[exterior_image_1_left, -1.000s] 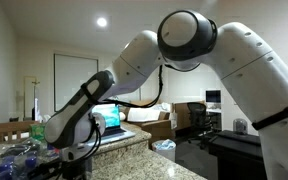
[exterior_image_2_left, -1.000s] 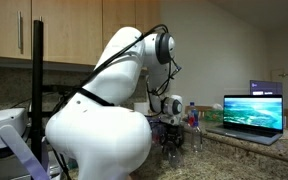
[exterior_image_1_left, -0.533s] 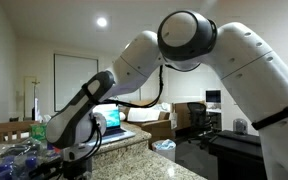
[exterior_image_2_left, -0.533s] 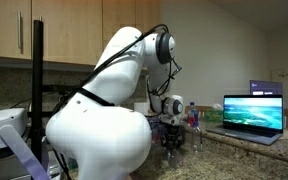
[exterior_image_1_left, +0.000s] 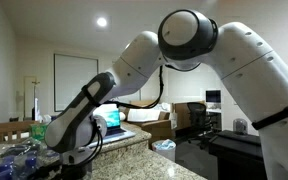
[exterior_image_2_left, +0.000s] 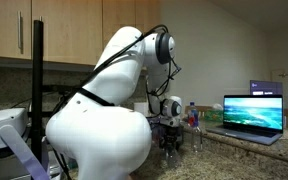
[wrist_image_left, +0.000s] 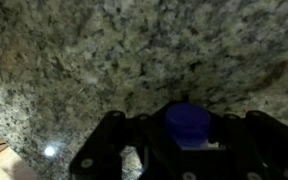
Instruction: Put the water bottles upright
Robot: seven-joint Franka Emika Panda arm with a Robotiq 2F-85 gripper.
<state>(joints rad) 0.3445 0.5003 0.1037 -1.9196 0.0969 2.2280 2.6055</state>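
Fingers (wrist_image_left: pixel 112 140) now tight on blue bottle cap (wrist_image_left: pixel 189 125)

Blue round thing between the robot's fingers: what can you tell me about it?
It is a round blue plastic cap, smooth and a bit blurry in the wrist view. It sits between the black fingers, which look shut on it. Behind it spreads the speckled granite counter. Whatever it caps is hidden.

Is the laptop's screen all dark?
No, the laptop stands open and its screen glows with a blue-green picture.
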